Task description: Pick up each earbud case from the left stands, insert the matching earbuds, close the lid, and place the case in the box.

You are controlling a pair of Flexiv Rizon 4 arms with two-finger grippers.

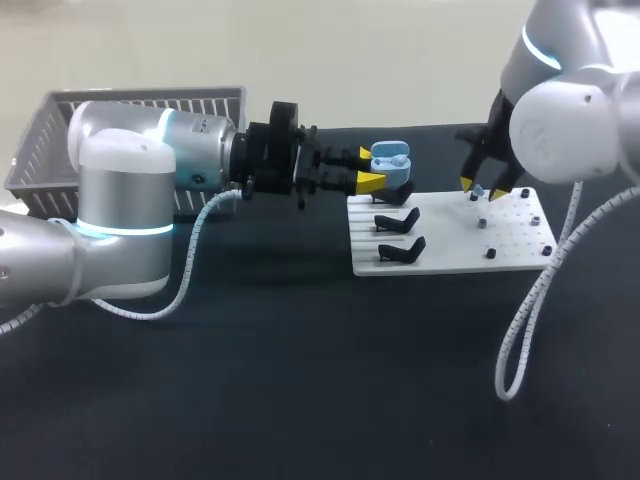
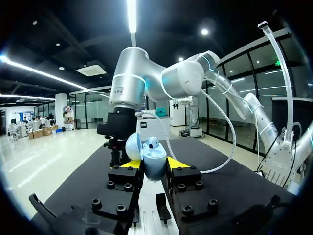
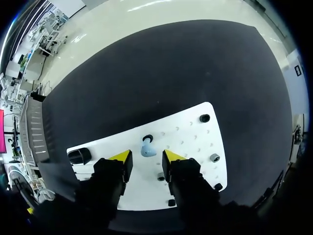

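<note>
Head view: the left claw (image 1: 371,168) is clamped on the open blue case (image 1: 390,156), at the far left corner of the white board (image 1: 450,250). Left wrist view: both yellow tips touch the case. Right wrist view: the right claw (image 3: 146,159) stands apart, with a blue earbud (image 3: 147,148) on the board between its tips, untouched.

A black worktop (image 1: 300,380) carries a flat white board (image 1: 460,262), which lies right of the middle and slightly askew. The board's right half is dotted with rows of small holes. Several short black pegs (image 1: 491,253) stand scattered there, well apart.
</note>
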